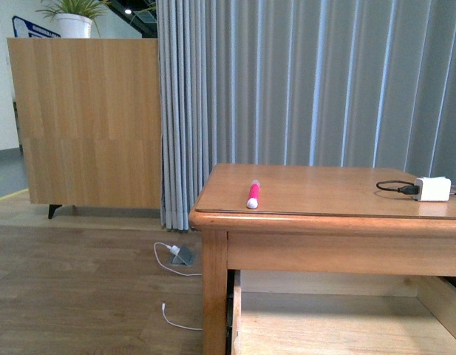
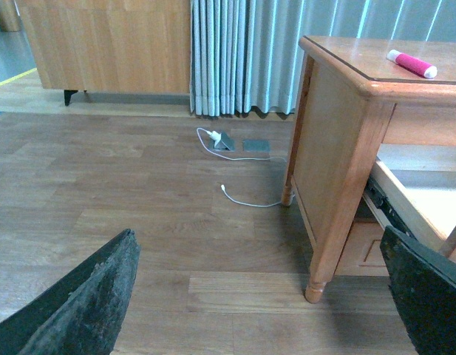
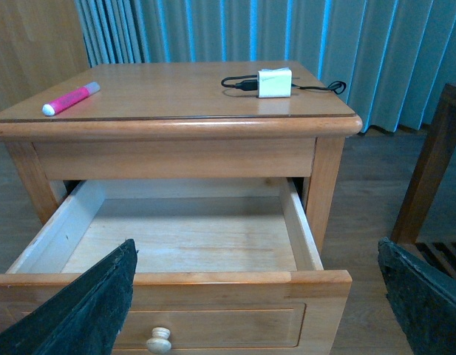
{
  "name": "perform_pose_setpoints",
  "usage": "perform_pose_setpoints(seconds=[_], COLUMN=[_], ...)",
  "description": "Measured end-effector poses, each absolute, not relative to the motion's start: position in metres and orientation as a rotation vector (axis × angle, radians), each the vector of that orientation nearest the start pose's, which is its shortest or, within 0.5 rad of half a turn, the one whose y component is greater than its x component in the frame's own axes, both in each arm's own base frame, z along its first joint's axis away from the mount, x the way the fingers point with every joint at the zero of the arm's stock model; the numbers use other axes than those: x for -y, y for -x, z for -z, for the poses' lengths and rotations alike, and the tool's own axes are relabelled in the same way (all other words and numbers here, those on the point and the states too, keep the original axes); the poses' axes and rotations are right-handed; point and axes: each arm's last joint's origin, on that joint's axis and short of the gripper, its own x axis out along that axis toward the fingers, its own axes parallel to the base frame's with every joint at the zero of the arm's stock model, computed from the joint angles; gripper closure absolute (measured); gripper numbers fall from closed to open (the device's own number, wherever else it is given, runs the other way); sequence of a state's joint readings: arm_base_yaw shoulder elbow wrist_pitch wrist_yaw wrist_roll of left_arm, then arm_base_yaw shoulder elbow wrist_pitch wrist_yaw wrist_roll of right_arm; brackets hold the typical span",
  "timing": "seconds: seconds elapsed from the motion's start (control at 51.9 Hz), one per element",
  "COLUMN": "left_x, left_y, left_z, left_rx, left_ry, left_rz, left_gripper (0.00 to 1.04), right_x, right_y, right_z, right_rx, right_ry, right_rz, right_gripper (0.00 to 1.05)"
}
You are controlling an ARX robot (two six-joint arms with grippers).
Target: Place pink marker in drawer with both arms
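The pink marker (image 1: pixel 253 194) with a white cap end lies on the wooden table's top near its front left corner; it also shows in the left wrist view (image 2: pixel 412 63) and the right wrist view (image 3: pixel 69 98). The drawer (image 3: pixel 176 240) is pulled open, its pale inside bare, its front panel with a round pale knob (image 3: pixel 159 340) facing me. My right gripper (image 3: pixel 261 310) is open, just in front of the drawer front. My left gripper (image 2: pixel 264 296) is open and empty, low over the floor left of the table. Neither arm shows in the front view.
A white charger (image 1: pixel 433 188) with a black cable lies at the table top's right; it also shows in the right wrist view (image 3: pixel 275 82). A white cable and grey floor socket (image 2: pixel 226 140) lie on the floor by the curtain. A wooden cabinet (image 1: pixel 87 122) stands back left. A wooden post (image 3: pixel 431 163) stands right of the table.
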State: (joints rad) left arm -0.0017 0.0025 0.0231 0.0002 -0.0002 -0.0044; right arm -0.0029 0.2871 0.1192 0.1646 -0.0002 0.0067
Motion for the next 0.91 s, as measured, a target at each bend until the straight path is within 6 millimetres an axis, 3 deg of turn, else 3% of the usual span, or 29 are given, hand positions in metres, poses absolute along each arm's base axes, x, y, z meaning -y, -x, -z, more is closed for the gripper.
perform_pose_setpoints(seconds=[0.154,0.309,0.501,0.733,0.829,0.906], left_x=[0.000,0.003,0.016,0.030,0.041,0.061], left_y=[-0.096,-0.102,-0.121,-0.171,-0.201,-0.237], left_z=[-0.171,-0.166,-0.197,-0.243,-0.259,-0.273], left_rx=[0.021,-0.088,-0.111,-0.081,-0.082,-0.102], left_ry=[0.004,0.139,0.140,0.076,0.054,0.034], left_rz=[0.002,-0.183,-0.082,0.040,0.086,0.154], left_gripper=[0.06,0.06,0.06,0.06,0.06,0.06], right_x=[0.000,0.000,0.000,0.000,0.000,0.000], right_y=[-0.115,-0.115,-0.115,-0.115,-0.115,-0.115], right_z=[-0.196,-0.196,-0.196,-0.196,-0.196,-0.196], right_rx=[-0.003,-0.003,-0.003,-0.003,-0.003,-0.003], right_ry=[-0.007,-0.007,-0.006,-0.006,-0.006,-0.006], right_rz=[0.003,0.003,0.003,0.003,0.002,0.002], right_gripper=[0.08,0.08,0.08,0.08,0.08,0.08])
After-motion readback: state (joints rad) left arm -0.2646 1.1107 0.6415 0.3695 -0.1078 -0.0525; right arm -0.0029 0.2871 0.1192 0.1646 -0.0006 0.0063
